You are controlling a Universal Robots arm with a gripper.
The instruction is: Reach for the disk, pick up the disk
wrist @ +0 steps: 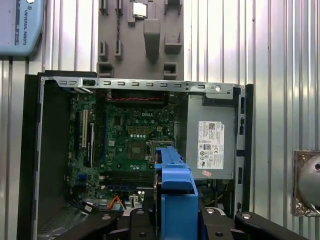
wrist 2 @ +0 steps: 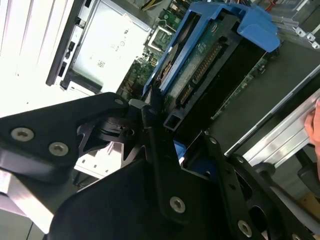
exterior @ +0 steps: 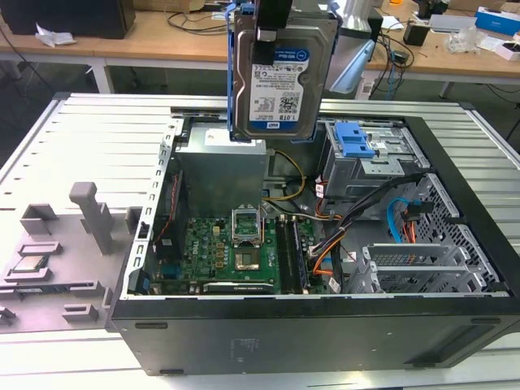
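This is a lab or workshop. An open computer (exterior: 309, 333) lies on a metal table (exterior: 97, 138). Desks (exterior: 162, 41) behind hold wires (exterior: 193, 19) and boxes (exterior: 496, 19).

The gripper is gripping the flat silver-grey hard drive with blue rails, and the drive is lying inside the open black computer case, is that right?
Not quite. The gripper does grip the flat silver-grey hard drive with blue side rails, but the drive hangs in the air above the open black computer case rather than lying inside it. The exterior view shows this.
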